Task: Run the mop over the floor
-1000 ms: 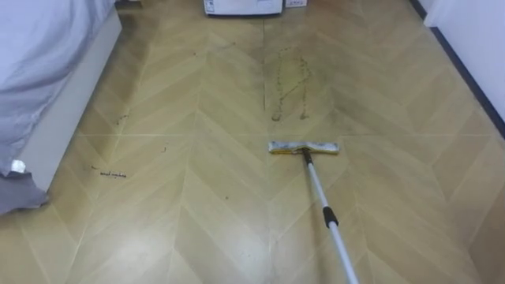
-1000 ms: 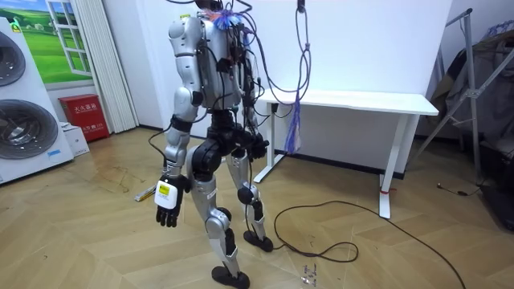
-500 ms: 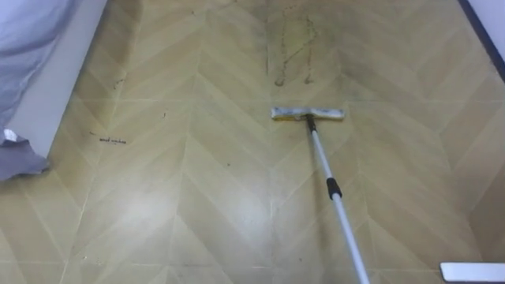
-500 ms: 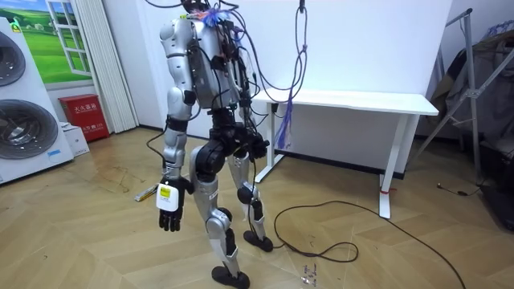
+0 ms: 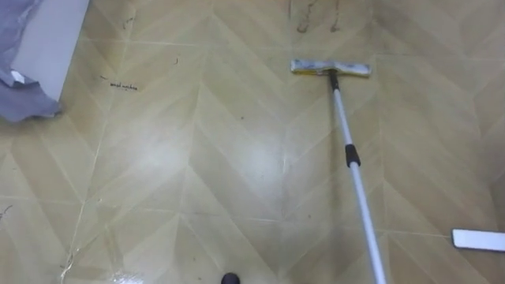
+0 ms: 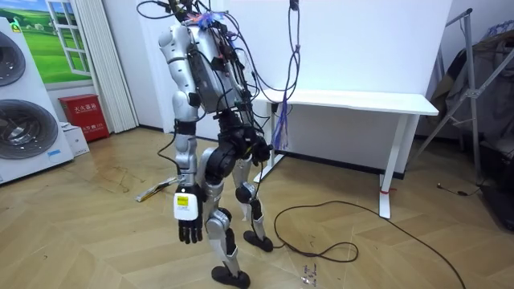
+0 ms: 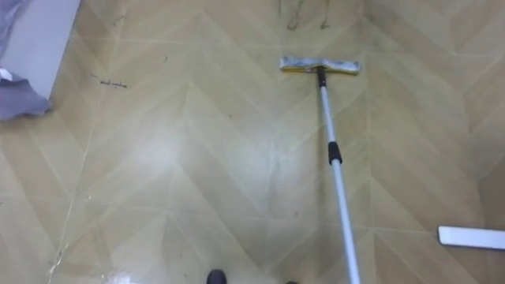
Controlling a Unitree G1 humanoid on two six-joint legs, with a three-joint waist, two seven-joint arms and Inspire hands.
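Mop head [image 5: 330, 68] flat on floor [image 5: 197, 173], pole [image 5: 353, 158] running back to lower right; what holds its near end, cannot tell. Left robot hand [image 6: 189, 231] hangs loose, empty. Judgement: keep head flat, push straight over dark marks [image 5: 303, 27] just beyond.

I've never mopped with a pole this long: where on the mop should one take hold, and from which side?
Take the mop's pole on its near stretch, this side of the black collar, coming from the robot's right: the pole slants that way, while the flat head lies far ahead.
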